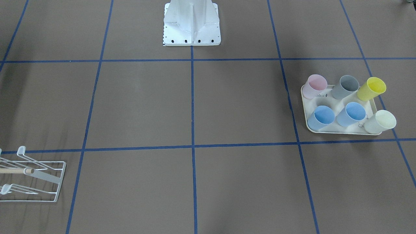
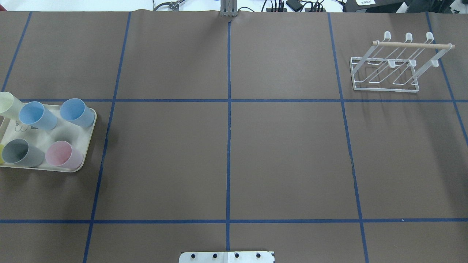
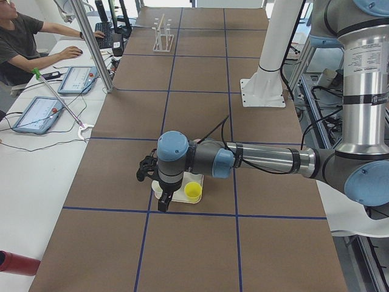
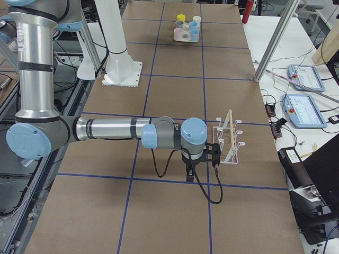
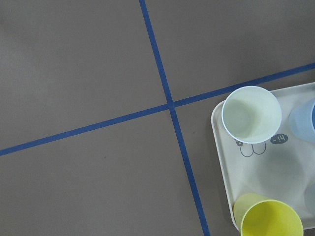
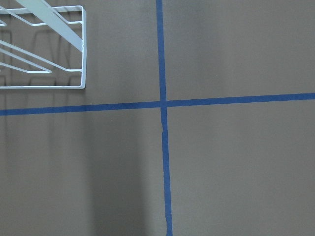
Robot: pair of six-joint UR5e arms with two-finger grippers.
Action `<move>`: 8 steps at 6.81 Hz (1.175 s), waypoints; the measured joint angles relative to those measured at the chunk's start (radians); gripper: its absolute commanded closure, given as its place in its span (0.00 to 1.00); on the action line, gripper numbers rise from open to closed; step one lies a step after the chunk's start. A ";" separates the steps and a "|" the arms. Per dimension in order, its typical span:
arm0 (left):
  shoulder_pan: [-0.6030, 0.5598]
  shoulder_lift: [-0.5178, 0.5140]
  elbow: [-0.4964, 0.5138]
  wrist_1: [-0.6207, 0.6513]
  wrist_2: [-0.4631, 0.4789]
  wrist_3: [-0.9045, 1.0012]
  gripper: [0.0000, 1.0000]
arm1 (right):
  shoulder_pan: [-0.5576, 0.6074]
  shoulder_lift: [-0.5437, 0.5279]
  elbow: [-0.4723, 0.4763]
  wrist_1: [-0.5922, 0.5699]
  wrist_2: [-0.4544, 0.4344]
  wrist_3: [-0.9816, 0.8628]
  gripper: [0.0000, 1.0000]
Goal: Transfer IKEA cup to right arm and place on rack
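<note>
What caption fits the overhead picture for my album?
Pastel cups stand on a cream tray at left; the white wire rack waits far off at right.

The table (image 1: 227, 107) is covered in brown, crossed by blue grid lines (image 1: 192, 97). The rack (image 1: 47, 177) is coloured white, its rod (image 1: 13, 170) light wood. Pink, grey, yellow, pale and two blue cups (image 1: 351, 113) are seen on a cream, printed tray (image 1: 304, 105).

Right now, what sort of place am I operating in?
Probably a robotics lab test cell: a brown table marked with a blue tape grid, control tablets on a side bench where a person sits, plus the industrial left arm and right arm.
</note>
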 measured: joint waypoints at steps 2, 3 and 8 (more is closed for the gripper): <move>0.000 -0.001 -0.002 0.000 0.001 0.002 0.00 | 0.000 -0.002 -0.001 0.001 -0.001 -0.001 0.00; 0.000 -0.006 -0.003 0.000 0.003 0.004 0.00 | 0.000 -0.002 -0.001 0.002 -0.001 -0.001 0.00; 0.013 -0.108 -0.027 -0.019 0.007 -0.003 0.00 | -0.021 0.041 0.032 0.002 0.004 0.002 0.00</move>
